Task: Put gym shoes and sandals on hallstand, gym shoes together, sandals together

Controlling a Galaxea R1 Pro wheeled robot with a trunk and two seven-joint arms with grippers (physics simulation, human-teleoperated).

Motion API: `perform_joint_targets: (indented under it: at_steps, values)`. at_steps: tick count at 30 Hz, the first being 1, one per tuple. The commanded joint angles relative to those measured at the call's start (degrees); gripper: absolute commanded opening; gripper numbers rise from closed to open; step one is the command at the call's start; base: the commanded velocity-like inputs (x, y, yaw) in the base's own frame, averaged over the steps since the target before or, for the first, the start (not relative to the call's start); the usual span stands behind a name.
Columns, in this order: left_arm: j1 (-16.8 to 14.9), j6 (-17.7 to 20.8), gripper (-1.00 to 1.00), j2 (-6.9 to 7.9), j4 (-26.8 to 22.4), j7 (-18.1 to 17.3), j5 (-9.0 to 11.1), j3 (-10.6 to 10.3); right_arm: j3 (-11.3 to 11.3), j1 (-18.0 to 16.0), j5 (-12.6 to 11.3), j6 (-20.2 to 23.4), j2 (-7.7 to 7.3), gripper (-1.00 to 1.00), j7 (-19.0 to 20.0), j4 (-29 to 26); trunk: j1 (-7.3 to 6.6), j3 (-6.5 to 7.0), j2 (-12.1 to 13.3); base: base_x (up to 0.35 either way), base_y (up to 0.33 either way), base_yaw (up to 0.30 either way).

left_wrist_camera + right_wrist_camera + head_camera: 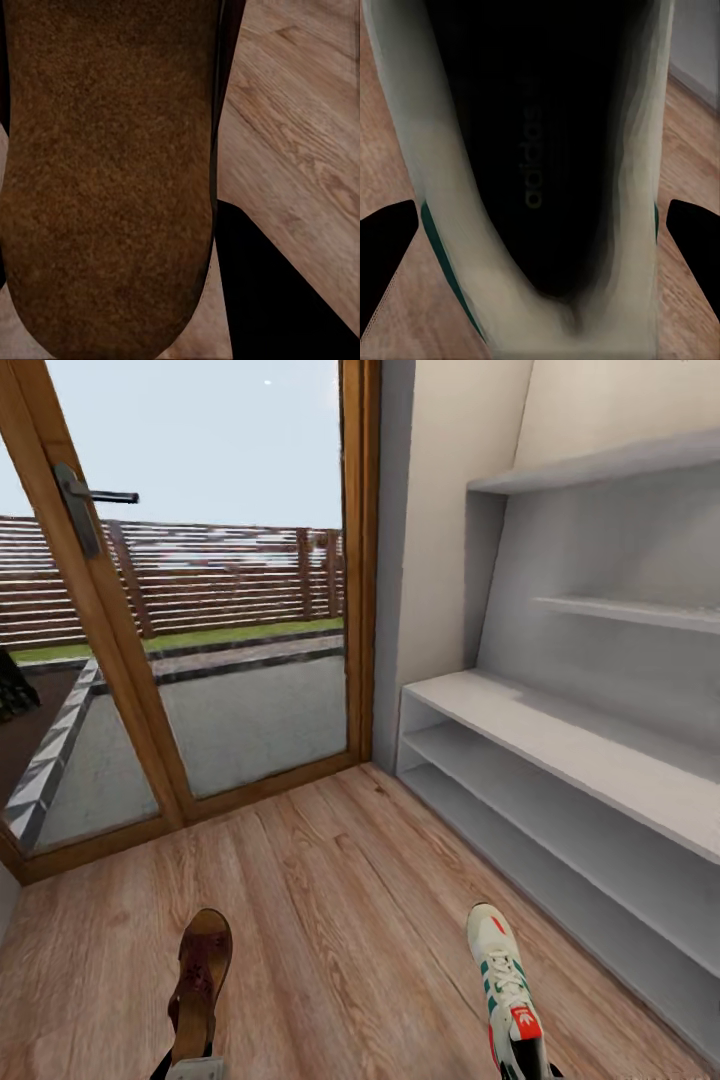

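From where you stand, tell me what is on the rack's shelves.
The rack shows nothing on its bench top, its two lower shelves or its wall shelves. The back of the lower shelves is hidden under the bench top, and the right end runs out of the picture.

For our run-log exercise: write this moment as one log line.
left gripper: shut on sandal | right gripper: shut on gym shoe | hallstand: ahead right, nothing on visible shelves | placed: none
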Motion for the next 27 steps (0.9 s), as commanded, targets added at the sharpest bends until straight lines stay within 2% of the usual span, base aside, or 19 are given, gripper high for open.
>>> perform_joint_targets:
  at_steps: [1,27]
  values:
    - [0.0,-0.2,-1.0,-0.07,0.0,0.1,-0.8,0.4,-0.4,-0.1,0.6,-0.2,0.06,-1.0,0.2,0.0,0.01,-0.05,0.0,0.197,0.244,-0.266]
    - [0.0,-0.1,-1.0,-0.07,0.0,0.1,-0.8,0.4,-0.5,-0.1,0.6,-0.2,0.06,-1.0,0.2,0.0,0.01,-0.05,0.0,0.231,0.219,-0.266]
